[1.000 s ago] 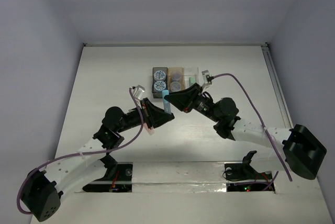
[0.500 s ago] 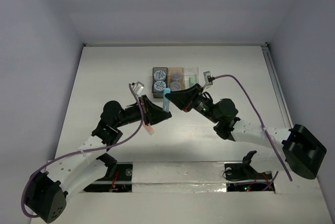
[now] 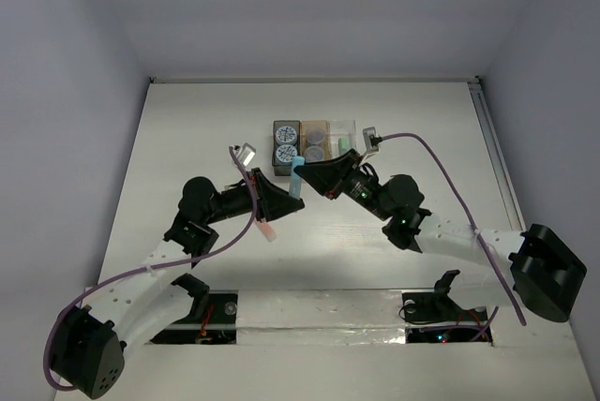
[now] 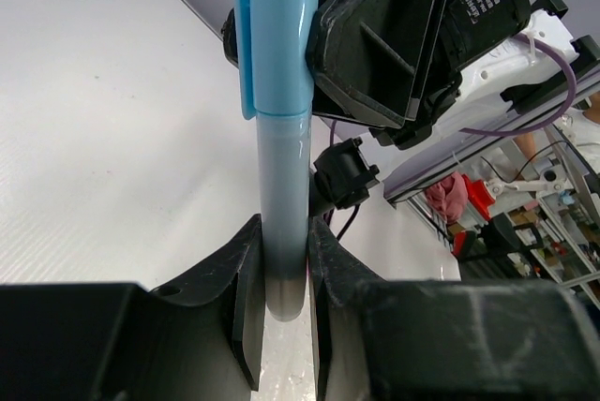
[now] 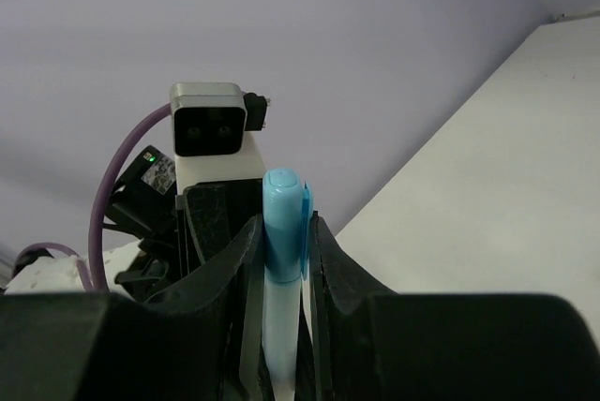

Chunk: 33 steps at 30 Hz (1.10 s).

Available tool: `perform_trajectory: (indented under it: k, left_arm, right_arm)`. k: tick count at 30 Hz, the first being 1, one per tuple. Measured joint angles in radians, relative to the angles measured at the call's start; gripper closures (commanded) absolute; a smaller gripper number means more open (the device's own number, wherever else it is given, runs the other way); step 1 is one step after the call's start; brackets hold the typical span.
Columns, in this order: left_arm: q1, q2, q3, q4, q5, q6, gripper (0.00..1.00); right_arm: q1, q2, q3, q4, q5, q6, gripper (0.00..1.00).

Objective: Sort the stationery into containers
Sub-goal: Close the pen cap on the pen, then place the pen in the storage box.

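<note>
Left gripper point(image 4: 281, 293) is pinching the greyish barrel end of a light blue, clip-capped plastic marker point(image 3: 297, 182). Right gripper point(image 5: 282, 249) is clamping its cap end. The marker is spanning both grippers, just near-side of the row of three joined open boxes point(image 3: 316, 143) (dark grey, tan, clear).

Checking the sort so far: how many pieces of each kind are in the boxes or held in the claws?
Patterned discs: 2
Purple discs: 2
Green stick: 1
Blue pen, gripped by left claw and right claw: 1
Total: 6
</note>
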Motion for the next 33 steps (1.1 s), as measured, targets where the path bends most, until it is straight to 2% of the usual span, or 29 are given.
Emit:
perform_trajectory:
  k: [16, 23, 29, 30, 31, 32, 33]
  left_arm:
    - [0.015, -0.003, 0.045, -0.072, 0.014, 0.024, 1.00]
    - [0.015, -0.031, 0.098, -0.151, 0.013, 0.089, 1.00]
    - [0.018, -0.018, 0.101, -0.100, 0.023, 0.048, 1.00]
    - [0.020, -0.013, 0.089, -0.056, 0.021, 0.033, 0.95]
    - [0.023, -0.012, 0.073, -0.020, 0.018, 0.021, 0.82]
    - [0.024, -0.013, 0.052, 0.018, 0.005, 0.009, 0.74]
    - [0.028, -0.014, 0.031, 0.048, -0.007, 0.000, 0.62]
  right_arm:
    - [0.026, -0.018, 0.044, -0.097, 0.038, -0.068, 1.00]
    - [0.038, -0.093, 0.045, -0.168, 0.060, -0.105, 1.00]
    - [0.045, -0.104, 0.061, -0.182, 0.090, -0.106, 1.00]
    - [0.046, -0.105, 0.076, -0.193, 0.104, -0.106, 1.00]
    - [0.048, -0.105, 0.092, -0.210, 0.113, -0.107, 1.00]
    - [0.050, -0.104, 0.103, -0.230, 0.117, -0.107, 1.00]
    - [0.050, -0.103, 0.113, -0.256, 0.121, -0.107, 1.00]
